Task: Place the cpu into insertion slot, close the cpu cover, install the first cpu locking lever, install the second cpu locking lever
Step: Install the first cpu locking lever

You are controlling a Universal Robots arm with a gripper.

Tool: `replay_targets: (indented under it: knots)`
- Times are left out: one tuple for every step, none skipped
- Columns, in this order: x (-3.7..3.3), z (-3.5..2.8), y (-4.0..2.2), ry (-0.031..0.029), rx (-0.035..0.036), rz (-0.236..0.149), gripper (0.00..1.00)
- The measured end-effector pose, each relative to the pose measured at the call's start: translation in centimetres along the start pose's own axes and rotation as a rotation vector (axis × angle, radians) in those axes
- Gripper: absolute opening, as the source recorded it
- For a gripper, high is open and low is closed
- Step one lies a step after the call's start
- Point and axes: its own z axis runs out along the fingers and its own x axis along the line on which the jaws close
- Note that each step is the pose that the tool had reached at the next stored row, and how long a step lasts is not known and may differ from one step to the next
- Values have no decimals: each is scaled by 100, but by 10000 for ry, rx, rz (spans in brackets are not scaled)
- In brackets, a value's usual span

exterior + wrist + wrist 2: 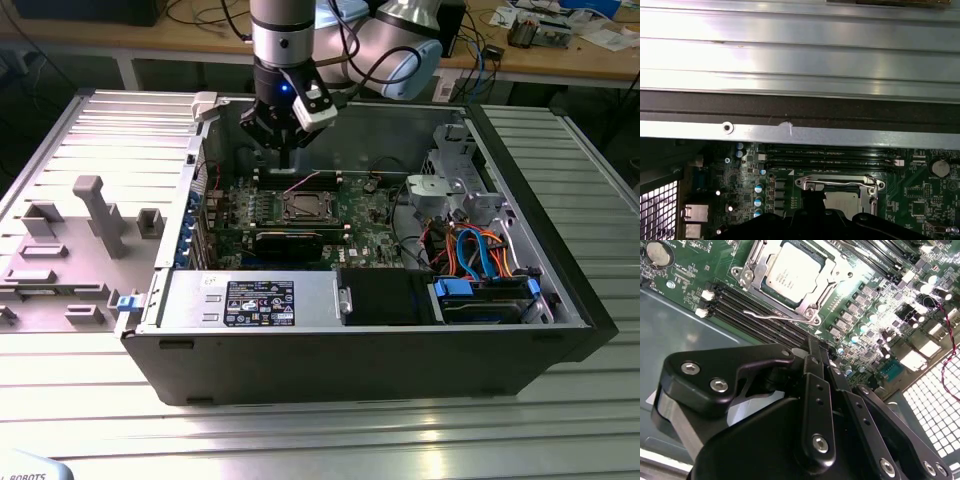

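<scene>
A ribbed metal desk (90,400) carries an open computer case (350,350), with a cluttered wooden workbench (560,60) along the back of the room. Inside the case lies a green circuit board (370,230) with long memory slots (760,310) beside the socket.

The cpu (790,272) already sits flat in the insertion slot (306,208), its silvery top showing through the window of the cpu cover (812,302), which lies down around it in both wrist views. A thin wire locking lever (772,316) slants up from one corner of the socket, not tucked under its catch.

The gripper (283,135) hangs above the board, just over the socket's far side in the exterior view. Its jaws are pressed together with nothing between them, as the second wrist view shows.

The chip is light, stiff and fragile, best touched only at its edges; seated as it is, it needs no further handling. The cover is thin springy sheet metal, and the lever is a slim, slippery wire that is likely best pushed near its bent free end.
</scene>
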Motion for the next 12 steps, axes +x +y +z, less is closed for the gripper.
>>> replay_targets:
  knots:
    - [-1, 2, -7, -3, -77, 6, 11]
    - [-6, 8, -14, -7, -180, 12, 11]
    - [-13, 16, -15, -7, -188, 12, 11]
    - [-17, 21, -16, -6, -189, 12, 11]
    - [-20, 28, -16, -8, -194, 16, 11]
    - [-22, 32, -17, -8, -194, 29, 11]
    - [-23, 36, -17, -11, -194, 81, 11]
    - [-23, 40, -18, -17, -193, 180, 11]
    - [-25, 42, -18, -28, -201, 251, 11]
    - [-29, 45, -18, -68, -212, 330, 11]
    - [-29, 45, -18, -70, -213, 334, 11]
    - [-29, 45, -18, -70, -213, 334, 11]
